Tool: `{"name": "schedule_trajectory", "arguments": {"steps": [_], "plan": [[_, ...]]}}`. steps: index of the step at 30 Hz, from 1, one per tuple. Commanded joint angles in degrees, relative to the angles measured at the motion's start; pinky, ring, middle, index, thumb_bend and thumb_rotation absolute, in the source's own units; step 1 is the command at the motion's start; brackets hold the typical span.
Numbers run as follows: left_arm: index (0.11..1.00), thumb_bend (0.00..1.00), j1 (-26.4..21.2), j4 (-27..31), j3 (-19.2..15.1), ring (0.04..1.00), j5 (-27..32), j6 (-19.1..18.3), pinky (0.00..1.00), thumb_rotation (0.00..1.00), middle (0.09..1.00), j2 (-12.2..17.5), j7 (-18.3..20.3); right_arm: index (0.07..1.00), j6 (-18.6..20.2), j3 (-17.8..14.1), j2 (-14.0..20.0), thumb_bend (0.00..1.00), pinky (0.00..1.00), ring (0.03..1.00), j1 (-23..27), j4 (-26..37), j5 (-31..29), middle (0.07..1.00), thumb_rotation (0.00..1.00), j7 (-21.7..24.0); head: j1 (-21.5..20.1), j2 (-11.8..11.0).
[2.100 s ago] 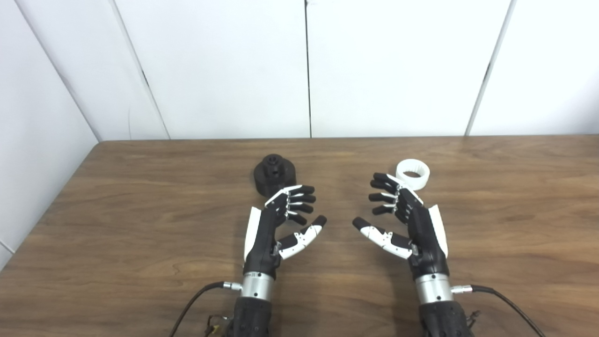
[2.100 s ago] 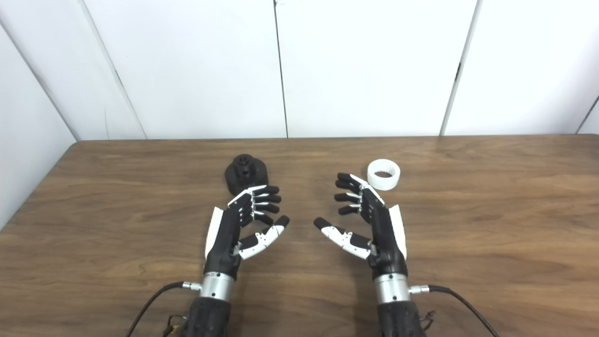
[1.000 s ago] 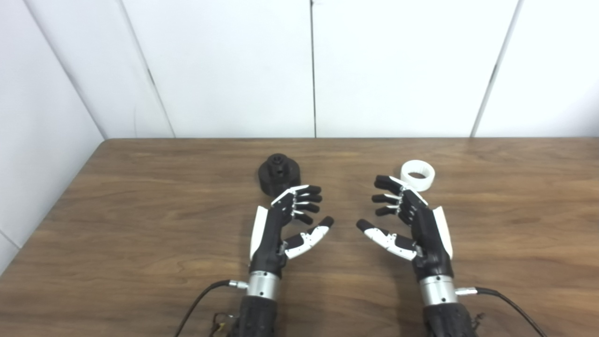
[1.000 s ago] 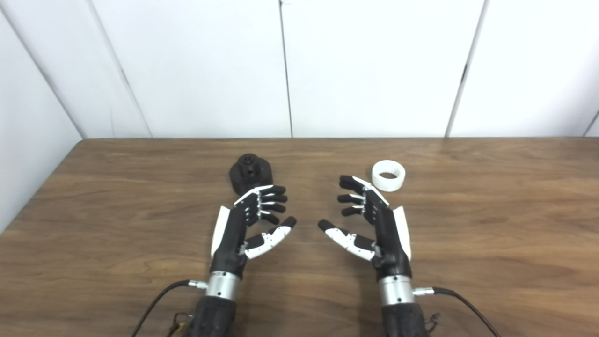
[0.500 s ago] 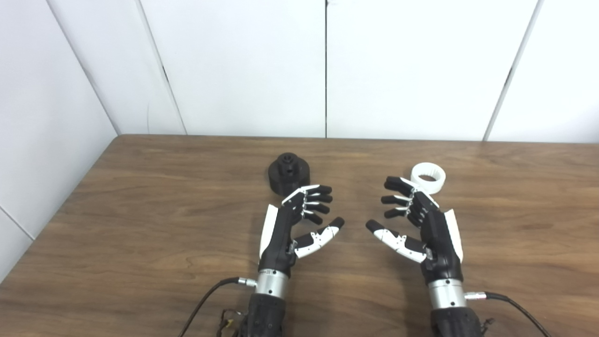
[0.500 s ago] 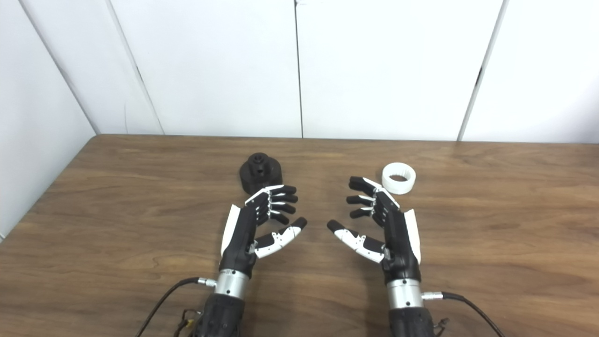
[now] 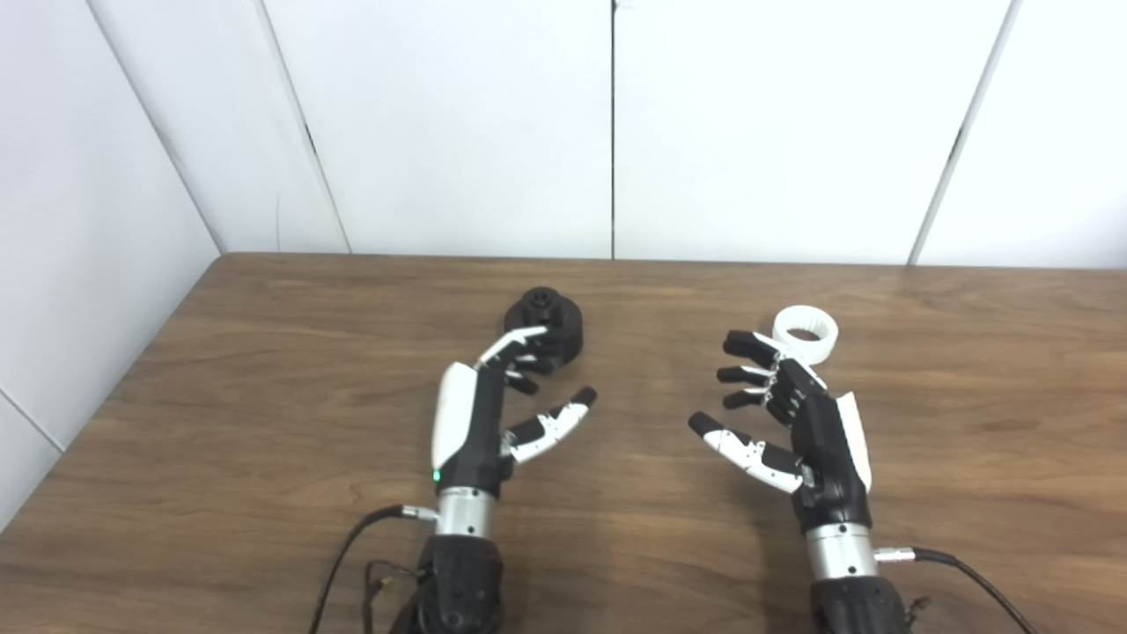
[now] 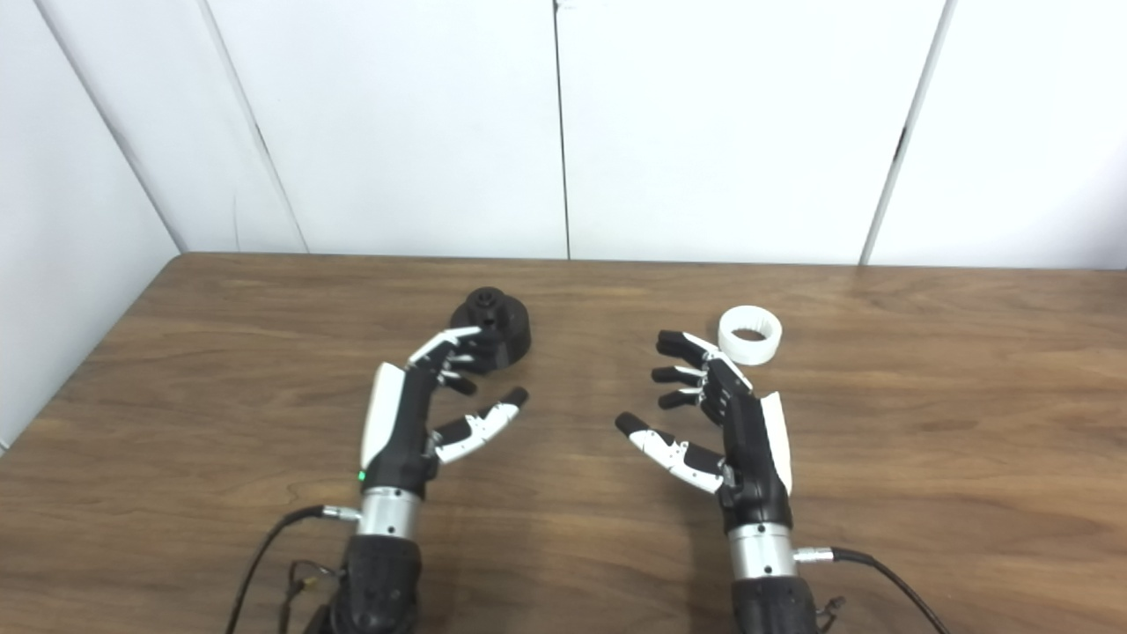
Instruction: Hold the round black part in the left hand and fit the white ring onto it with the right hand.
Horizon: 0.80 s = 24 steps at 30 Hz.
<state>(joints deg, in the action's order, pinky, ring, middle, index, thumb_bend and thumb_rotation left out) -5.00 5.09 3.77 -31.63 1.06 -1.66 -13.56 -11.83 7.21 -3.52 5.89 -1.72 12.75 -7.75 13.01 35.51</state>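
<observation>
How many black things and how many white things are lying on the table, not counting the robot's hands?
Black: 1, the round black part
White: 1, the white ring
Total: 2, both on the wooden table

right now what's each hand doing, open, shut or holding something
Left hand: open, holding nothing, fingers reaching up to the round black part.
Right hand: open, holding nothing; the white ring lies on the table just beyond it.

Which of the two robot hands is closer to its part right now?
The left robot hand: its fingers reach the black part. The right robot hand sits just short of the white ring.
</observation>
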Motion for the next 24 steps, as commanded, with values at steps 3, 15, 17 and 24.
{"name": "schedule_trajectory", "arguments": {"steps": [3,15,17,24], "plan": [[0.703,0.65,-2.7,3.18,-0.18,0.684,-2.14,-1.03,0.57,0.26,0.727,1.74,-0.15,0.746,-1.8,-0.75,1.03,0.69,0.55,0.668,-1.98,-3.3,-0.07,0.759,0.1,-0.11,0.12,0.08],[0.79,0.7,-4.72,6.65,0.37,0.801,-11.0,-9.12,0.68,0.39,0.836,7.6,3.65,0.745,-1.99,-0.81,0.88,0.7,0.54,0.671,-1.9,-3.58,-0.03,0.759,0.11,-0.25,0.14,-0.04],[0.815,0.73,-5.49,6.73,0.52,0.834,-11.81,-10.75,0.71,0.41,0.866,8.63,5.19,0.745,-2.16,-0.82,0.93,0.7,0.54,0.671,-1.84,-3.8,-0.15,0.76,0.11,-0.19,0.15,-0.09],[0.879,0.83,-8.73,5.07,1.55,0.928,-14.97,-14.99,0.86,0.46,0.933,11.69,8.7,0.746,-2.2,-0.86,1.12,0.7,0.54,0.672,-1.76,-3.98,-0.36,0.762,0.11,0.1,0.09,-0.32]]}}
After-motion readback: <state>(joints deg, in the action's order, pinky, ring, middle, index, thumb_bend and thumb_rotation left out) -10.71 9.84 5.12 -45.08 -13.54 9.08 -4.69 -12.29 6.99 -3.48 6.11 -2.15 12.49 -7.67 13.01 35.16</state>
